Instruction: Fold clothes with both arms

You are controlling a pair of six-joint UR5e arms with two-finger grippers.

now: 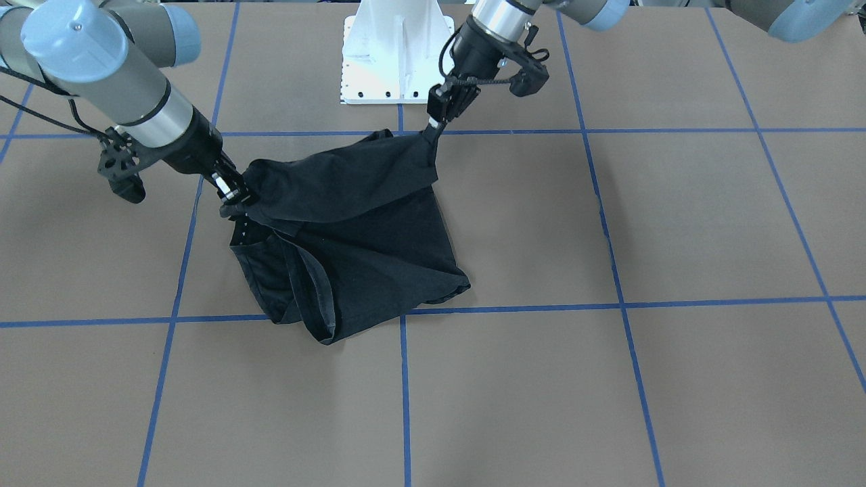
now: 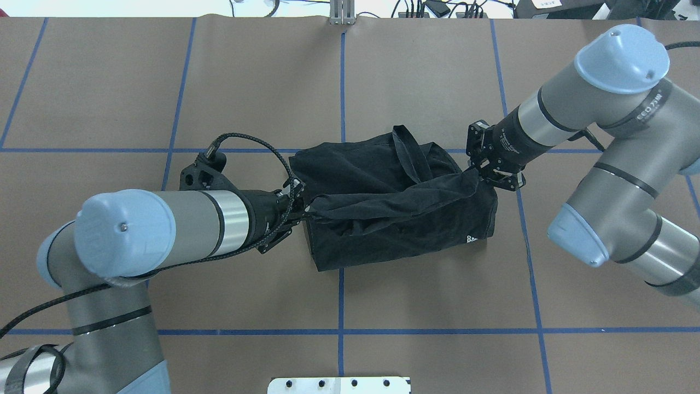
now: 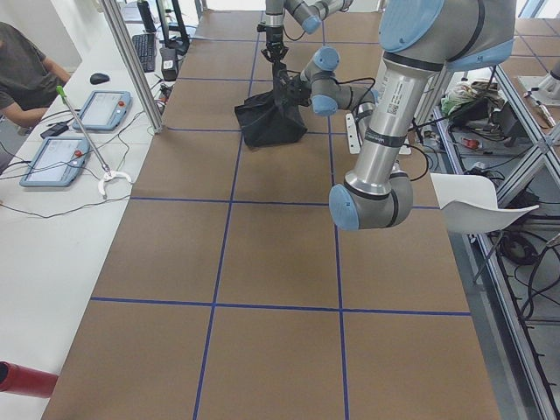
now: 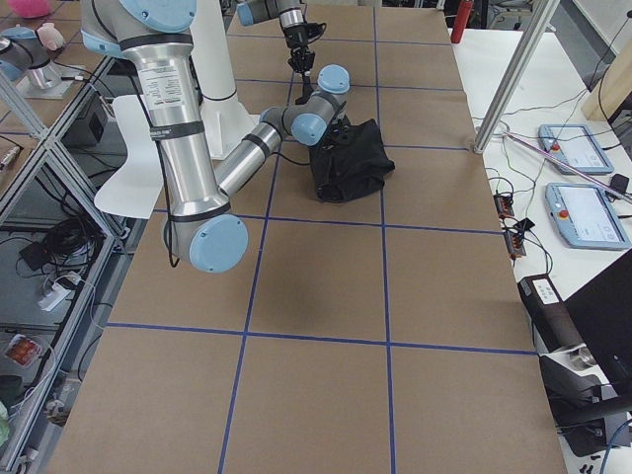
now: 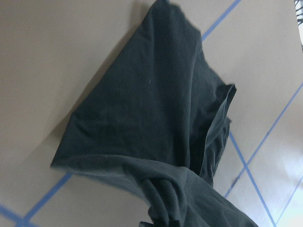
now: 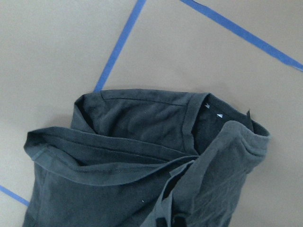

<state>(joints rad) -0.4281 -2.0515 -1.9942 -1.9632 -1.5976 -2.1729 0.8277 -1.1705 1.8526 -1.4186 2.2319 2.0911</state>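
Left gripper [image 2: 304, 210]: pinches the T-shirt [image 2: 394, 230] edge at 9 o'clock.
Right gripper [image 2: 484, 175]: clamps the edge at 3 o'clock.
Table [image 2: 164, 273]: brown cover, blue tape grid.

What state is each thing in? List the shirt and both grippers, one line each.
T-shirt: partly folded on the table, one edge lifted and stretched taut between both ends.
Left gripper: shut on the T-shirt's edge, raised well over the table.
Right gripper: shut on the opposite end of that edge.
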